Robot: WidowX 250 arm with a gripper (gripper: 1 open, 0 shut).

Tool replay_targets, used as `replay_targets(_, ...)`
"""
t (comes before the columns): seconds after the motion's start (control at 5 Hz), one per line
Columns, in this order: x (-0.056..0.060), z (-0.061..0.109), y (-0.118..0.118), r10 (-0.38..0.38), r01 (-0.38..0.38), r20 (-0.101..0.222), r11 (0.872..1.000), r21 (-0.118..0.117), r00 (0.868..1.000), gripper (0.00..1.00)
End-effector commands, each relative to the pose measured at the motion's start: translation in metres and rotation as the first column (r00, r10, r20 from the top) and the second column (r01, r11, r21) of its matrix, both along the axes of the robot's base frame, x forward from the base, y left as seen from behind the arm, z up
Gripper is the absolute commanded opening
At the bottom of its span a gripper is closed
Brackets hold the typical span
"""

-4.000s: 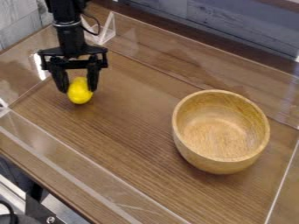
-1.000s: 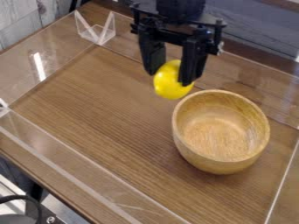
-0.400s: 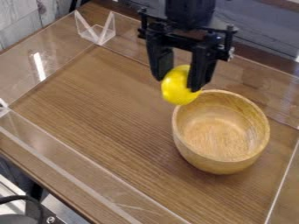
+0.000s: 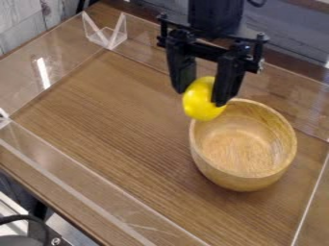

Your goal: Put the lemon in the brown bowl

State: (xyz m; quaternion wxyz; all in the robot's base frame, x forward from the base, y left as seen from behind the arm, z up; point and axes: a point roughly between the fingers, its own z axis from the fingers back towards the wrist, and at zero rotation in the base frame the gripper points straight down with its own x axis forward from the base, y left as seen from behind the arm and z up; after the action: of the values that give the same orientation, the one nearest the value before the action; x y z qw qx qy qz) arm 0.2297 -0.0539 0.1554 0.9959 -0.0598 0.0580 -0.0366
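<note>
Gripping the small, bright yellow, rounded lemon, black tool, beside the light-brown wooden bowl's rim

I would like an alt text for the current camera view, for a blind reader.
A black robot gripper holds a yellow lemon near the rim of a round light-brown bowl on a wooden table.

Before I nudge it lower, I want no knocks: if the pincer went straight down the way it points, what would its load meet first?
Probably the rim of the brown bowl, below the lemon; depth is unclear.
</note>
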Motion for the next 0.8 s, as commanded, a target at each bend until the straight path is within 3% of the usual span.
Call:
replay_targets(0.0,0.0037,0.0166,-0.0055,-0.013,0.014,0.077,1.000,-0.016,0.997,0.00)
replay_targets(0.6,0.0103,0.0201,-0.0143,-0.015,0.018,0.097,0.999,-0.027,0.995,0.00)
